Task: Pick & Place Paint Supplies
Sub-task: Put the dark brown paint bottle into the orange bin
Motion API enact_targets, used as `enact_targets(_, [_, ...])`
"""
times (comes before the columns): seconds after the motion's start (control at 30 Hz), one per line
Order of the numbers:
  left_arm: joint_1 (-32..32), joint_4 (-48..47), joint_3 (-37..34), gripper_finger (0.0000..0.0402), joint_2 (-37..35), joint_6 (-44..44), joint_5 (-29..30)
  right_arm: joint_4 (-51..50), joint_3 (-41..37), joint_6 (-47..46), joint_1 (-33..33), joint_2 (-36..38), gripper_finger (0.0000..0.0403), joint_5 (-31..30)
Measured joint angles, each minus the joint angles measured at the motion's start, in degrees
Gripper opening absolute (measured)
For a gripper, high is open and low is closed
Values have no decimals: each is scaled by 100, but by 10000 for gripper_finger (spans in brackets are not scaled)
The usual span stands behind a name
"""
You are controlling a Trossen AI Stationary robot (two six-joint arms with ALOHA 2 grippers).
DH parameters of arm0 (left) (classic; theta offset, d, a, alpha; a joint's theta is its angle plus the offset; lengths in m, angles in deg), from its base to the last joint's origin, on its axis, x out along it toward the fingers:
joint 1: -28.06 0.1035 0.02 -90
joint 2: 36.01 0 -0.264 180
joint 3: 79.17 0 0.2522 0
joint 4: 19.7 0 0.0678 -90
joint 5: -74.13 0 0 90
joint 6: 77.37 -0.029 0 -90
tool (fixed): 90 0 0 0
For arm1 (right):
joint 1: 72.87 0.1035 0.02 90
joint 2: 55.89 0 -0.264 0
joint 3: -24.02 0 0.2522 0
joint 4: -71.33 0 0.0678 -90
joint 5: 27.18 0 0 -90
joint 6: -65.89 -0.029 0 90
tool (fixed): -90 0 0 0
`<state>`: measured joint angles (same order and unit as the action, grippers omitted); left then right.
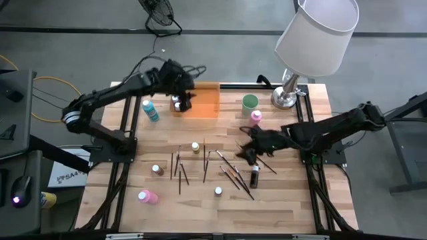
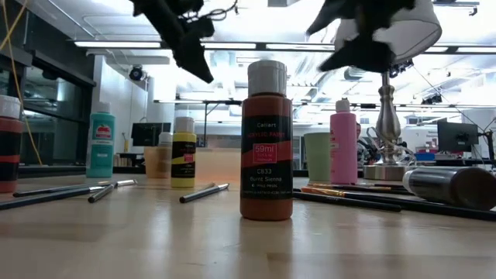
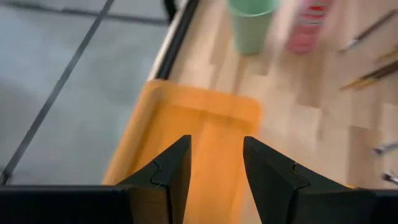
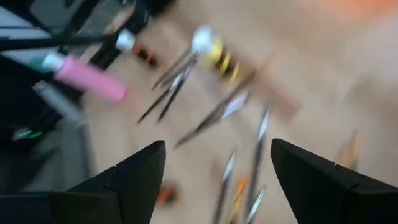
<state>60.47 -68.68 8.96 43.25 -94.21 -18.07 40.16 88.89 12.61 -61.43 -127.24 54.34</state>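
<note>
- Orange tray (image 1: 203, 101) lies right under the left claw (image 1: 181, 100), seen from above. A small dark thing just beside that claw could be a bottle or part of the wrist; I cannot tell which.
- In the same view the right claw (image 1: 249, 151) hovers over the brushes (image 1: 230, 172), with a dark bottle (image 1: 255, 175) just beyond it and a pink bottle (image 1: 256, 117) behind it. The brushes lie crossed and close together. A descent here would likely pinch two at once, or flick one off the counter (image 1: 287, 207).
- From counter height, both claws hang high and are cut off at the picture's top, so their gap over the wood is hard to judge. A brown bottle (image 2: 266, 139) stands nearest the camera, well apart from either claw, and blocks part of what lies behind it.
- The left wrist view shows the left claw released, with nothing between its fingers (image 3: 169, 177) and the tray below. The cup (image 3: 252, 25) stands ahead, past the tray's far edge. The near end of the tray is hidden behind the fingers.
- The right wrist view shows the right claw spread wide and empty, with brushes scattered ahead of it. Blur makes it unclear which brush sits between the jaws, so a closing grip may miss. A swing could also knock a nearby bottle over.
</note>
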Motion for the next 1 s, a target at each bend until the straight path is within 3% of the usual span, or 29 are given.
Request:
enact_targets(0.23, [-620,1224,-1528,141,-1164,66,15,-905,0,-2557,655,52,277,1120])
enact_targets(0.4, [-1039,1861,-2452,141,-1917,215,13,-1491,0,-3825,926,21,261,1493])
enact_targets(0.67, [-1607,1971,-3324,141,-2833,535,17,-1932,0,-4608,909,-1,246,1910])
enact_targets(0.83, [-1793,1978,-3746,141,-3449,690,20,-1791,3,-5120,918,-86,234,1870])
enact_targets(1.0, [-1866,1963,-4124,141,-4084,966,44,-2272,539,-5152,919,-645,218,1913])
